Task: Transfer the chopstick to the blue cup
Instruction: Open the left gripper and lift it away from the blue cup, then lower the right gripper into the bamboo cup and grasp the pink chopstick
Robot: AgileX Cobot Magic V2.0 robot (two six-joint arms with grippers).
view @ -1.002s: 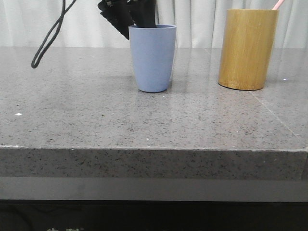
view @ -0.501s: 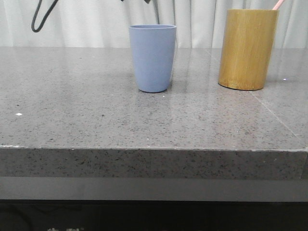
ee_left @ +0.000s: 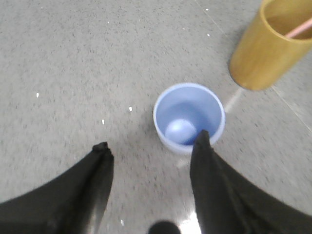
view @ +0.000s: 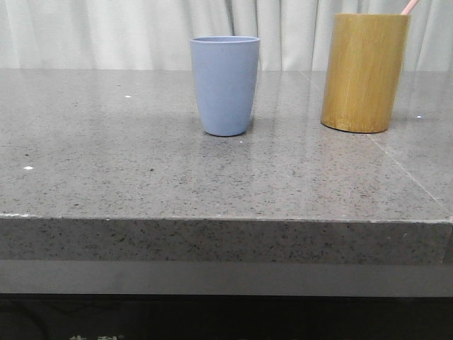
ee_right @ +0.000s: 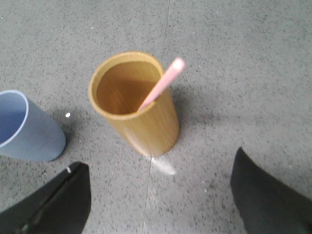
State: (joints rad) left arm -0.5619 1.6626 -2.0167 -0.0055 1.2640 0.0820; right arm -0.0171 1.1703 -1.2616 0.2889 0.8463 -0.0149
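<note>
The blue cup (view: 224, 85) stands upright mid-table, and from above its inside (ee_left: 189, 117) holds nothing. To its right stands a bamboo cup (view: 364, 72) with the pink chopstick (ee_right: 161, 85) leaning inside it, its tip (view: 409, 6) poking over the rim. My left gripper (ee_left: 152, 141) hangs open high over the table beside the blue cup, nothing between its fingers. My right gripper (ee_right: 158, 168) is open above the table near the bamboo cup (ee_right: 136, 105), also holding nothing.
The grey speckled stone table (view: 141, 170) has a seam line (view: 403, 170) running past the bamboo cup. A white curtain (view: 106, 32) hangs behind. The table's front edge (view: 226, 219) is near the camera.
The left arm and its cable, seen behind the blue cup a second ago, rose out of the front view. The cups and chopstick have not moved.
</note>
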